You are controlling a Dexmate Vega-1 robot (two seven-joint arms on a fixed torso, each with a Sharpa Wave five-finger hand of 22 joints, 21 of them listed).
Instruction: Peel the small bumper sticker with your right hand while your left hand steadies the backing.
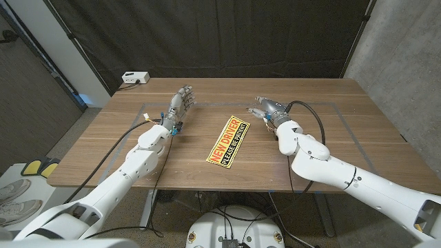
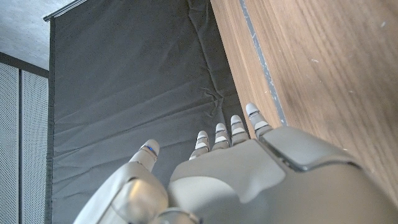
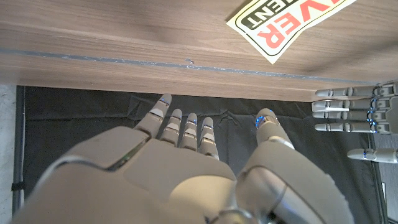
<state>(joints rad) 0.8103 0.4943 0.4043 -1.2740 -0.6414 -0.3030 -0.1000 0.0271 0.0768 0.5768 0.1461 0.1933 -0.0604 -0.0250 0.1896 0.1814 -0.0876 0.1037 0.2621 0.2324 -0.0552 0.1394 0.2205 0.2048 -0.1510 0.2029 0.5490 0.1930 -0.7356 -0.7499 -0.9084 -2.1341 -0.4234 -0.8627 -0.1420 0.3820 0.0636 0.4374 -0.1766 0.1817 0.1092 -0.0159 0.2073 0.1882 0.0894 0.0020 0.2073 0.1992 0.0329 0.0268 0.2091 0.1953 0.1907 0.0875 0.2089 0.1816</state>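
**Sticker lies between two waiting hands, nearer the right**

Standing at the wooden table [image 1: 358, 138], what matters is plain: the yellow rectangular bumper sticker with red and black lettering [image 1: 229, 140] lies flat near the table's middle, its long axis running from about one o'clock down to seven o'clock in the head view. It sits between the two hands, touched by neither.

The right hand [image 1: 270, 111] is at roughly two o'clock from the sticker's centre, just beside its far end. The left hand [image 1: 179, 105] is at about ten o'clock and a little further off. So the right hand looks the nearer, and its fingertips point broadly toward ten or eleven o'clock, past the sticker's upper corner. That corner seems the likeliest place to start a peel.

Both hands hold nothing, fingers extended and slightly apart; the right wrist view shows the right hand's fingers [image 3: 186, 127] straight out over the table edge, with one end of the sticker beyond them.

The sticker looks thin, glossy and flush to the wood, with no lifted edge that I can make out. I'd judge the left hand must reach the near end first to pin the backing.
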